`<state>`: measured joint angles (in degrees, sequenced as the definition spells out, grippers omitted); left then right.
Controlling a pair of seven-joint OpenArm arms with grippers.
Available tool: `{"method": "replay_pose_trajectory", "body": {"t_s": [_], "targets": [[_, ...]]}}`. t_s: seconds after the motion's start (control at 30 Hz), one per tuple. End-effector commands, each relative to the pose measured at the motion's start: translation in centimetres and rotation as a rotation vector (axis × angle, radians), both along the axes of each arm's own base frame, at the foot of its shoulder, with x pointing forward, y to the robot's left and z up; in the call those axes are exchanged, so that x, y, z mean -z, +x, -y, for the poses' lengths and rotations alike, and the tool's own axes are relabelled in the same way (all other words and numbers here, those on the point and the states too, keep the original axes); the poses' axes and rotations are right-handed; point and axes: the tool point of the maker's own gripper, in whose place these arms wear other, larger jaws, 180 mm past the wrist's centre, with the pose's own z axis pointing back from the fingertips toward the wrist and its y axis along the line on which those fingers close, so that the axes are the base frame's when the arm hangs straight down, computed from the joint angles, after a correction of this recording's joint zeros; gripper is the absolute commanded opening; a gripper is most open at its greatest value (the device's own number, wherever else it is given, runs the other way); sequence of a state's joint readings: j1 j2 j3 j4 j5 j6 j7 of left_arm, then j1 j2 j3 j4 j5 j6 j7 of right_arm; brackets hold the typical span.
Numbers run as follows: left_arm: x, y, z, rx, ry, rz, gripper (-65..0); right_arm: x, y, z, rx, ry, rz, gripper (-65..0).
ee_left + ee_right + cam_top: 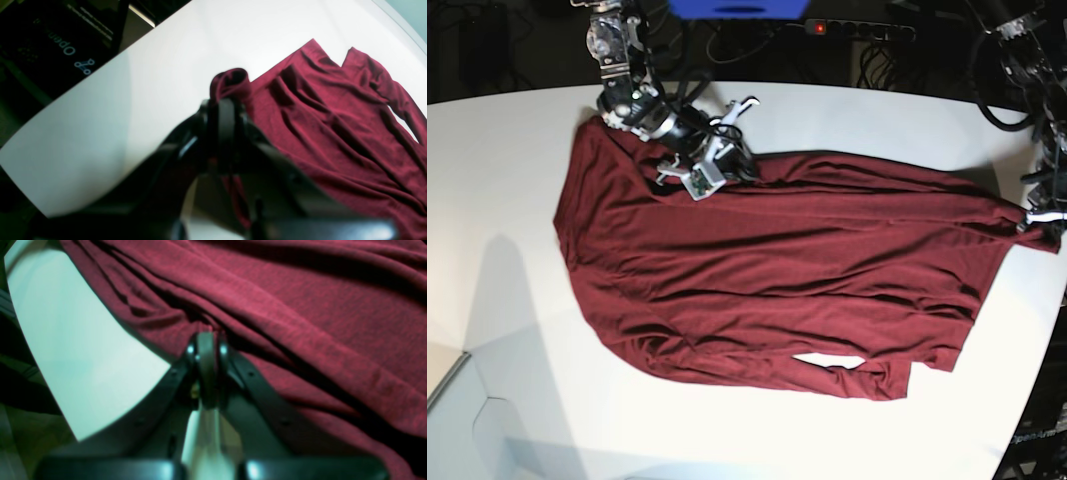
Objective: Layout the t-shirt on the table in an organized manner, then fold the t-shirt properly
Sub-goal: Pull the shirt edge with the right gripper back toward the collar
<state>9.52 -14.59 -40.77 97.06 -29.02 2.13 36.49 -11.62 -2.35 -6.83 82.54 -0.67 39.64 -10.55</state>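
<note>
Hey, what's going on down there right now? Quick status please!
Left gripper shut on t-shirt corner. Right gripper shut on its upper edge. Shirt spread on table, wrinkled. Nothing in the way.

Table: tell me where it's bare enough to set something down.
The table is bare along the base view's left and bottom edges, outside the t-shirt. Crowded: the top edge, where the right gripper pinches cloth, and the right edge, where the left gripper holds it.
</note>
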Motion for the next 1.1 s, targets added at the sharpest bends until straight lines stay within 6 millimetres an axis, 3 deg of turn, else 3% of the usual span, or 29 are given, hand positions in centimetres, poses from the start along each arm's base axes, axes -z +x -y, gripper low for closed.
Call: {"method": "replay_pose_trajectory", "body": {"t_s": [0.0, 0.17, 0.37, 0.53, 0.77, 1.07], "targets": [[-1.9, 0.6, -0.8, -0.004, 0.040, 0.047, -65.0, -1.3, 0.5, -0.3, 0.006, 0.037, 0.035, -65.0], [-1.9, 0.6, -0.8, -0.002, 0.042, 0.046, -65.0, -1.8, 0.2, 0.4, 0.008, 0.025, 0.053, -65.0], [-1.9, 0.6, -0.7, 0.000, 0.041, 0.046, -65.0, -6.5, -0.3, 0.8, 0.018, 0.032, 0.177, -65.0], [-1.9, 0.6, -0.7, 0.000, 0.041, 0.046, -65.0, -8.6, -1.6, 1.3, 0.015, 0.022, 0.224, -65.0], [-2.2, 0.6, -0.8, -0.001, 0.044, 0.054, -65.0, -9.6, -4.0, 2.1, -0.003, -0.003, 0.234, -65.0], [-3.1, 0.7, -1.4, 0.005, 0.071, 0.059, -65.0, -8.1, -7.3, 1.9, -0.016, -0.001, 0.145, -65.0]]}}
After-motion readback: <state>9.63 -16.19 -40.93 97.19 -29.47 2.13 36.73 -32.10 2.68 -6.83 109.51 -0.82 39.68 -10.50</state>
